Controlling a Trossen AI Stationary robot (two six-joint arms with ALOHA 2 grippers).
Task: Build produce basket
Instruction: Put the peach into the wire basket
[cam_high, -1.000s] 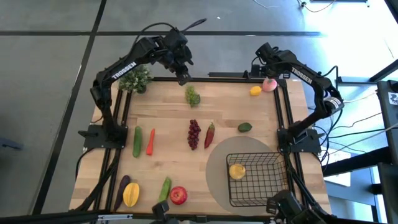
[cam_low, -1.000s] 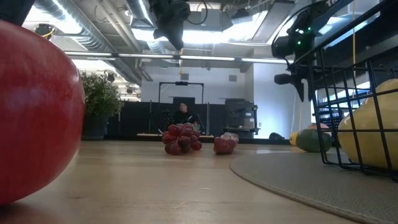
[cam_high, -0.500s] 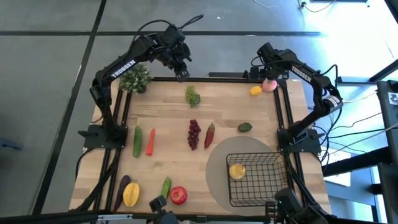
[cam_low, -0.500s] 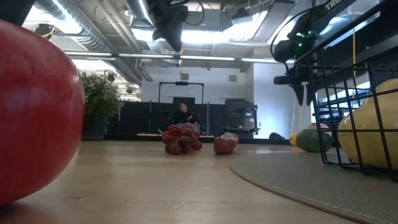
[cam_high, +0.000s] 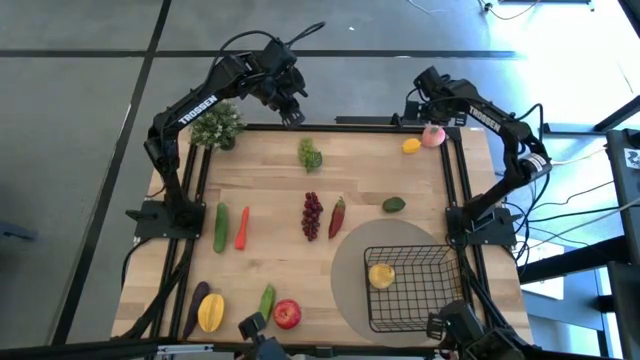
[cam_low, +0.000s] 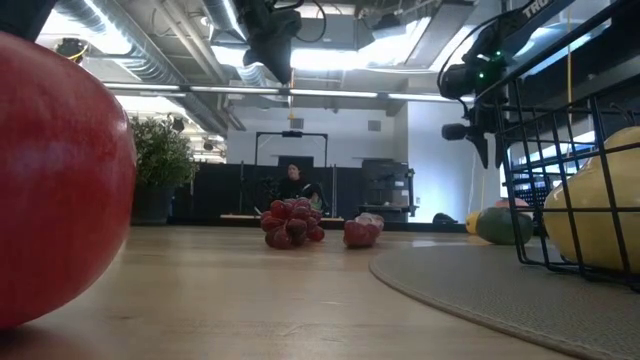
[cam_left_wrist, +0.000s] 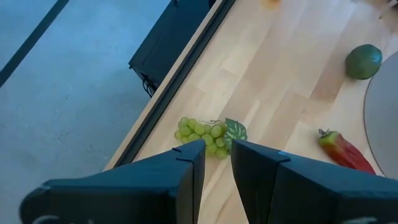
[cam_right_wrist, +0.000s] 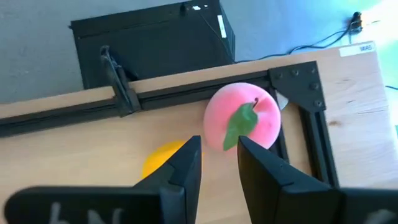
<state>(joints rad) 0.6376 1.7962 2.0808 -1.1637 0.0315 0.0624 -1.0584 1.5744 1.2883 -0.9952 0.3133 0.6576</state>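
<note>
The black wire basket (cam_high: 410, 250) stands on a round grey mat at the near right, with a yellow pear (cam_high: 381, 275) inside. My left gripper (cam_high: 292, 117) is slightly open and empty, high over the table's far edge, just beyond the green grapes (cam_left_wrist: 205, 134). My right gripper (cam_high: 437, 115) is slightly open and empty above the far right corner, over the pink peach (cam_right_wrist: 244, 118) and the lemon (cam_right_wrist: 163, 158). Dark red grapes (cam_high: 312, 215), a chili (cam_high: 337, 215) and an avocado (cam_high: 394, 205) lie mid-table.
A cucumber (cam_high: 220, 227) and a carrot (cam_high: 241, 227) lie at the left. An eggplant (cam_high: 196, 300), a mango (cam_high: 210, 313), a second cucumber (cam_high: 266, 300) and a red apple (cam_high: 287, 314) lie along the near edge. A leafy potted plant (cam_high: 217, 127) stands at the far left corner.
My left gripper has drawn a little toward the table's far edge, away from the green grapes.
</note>
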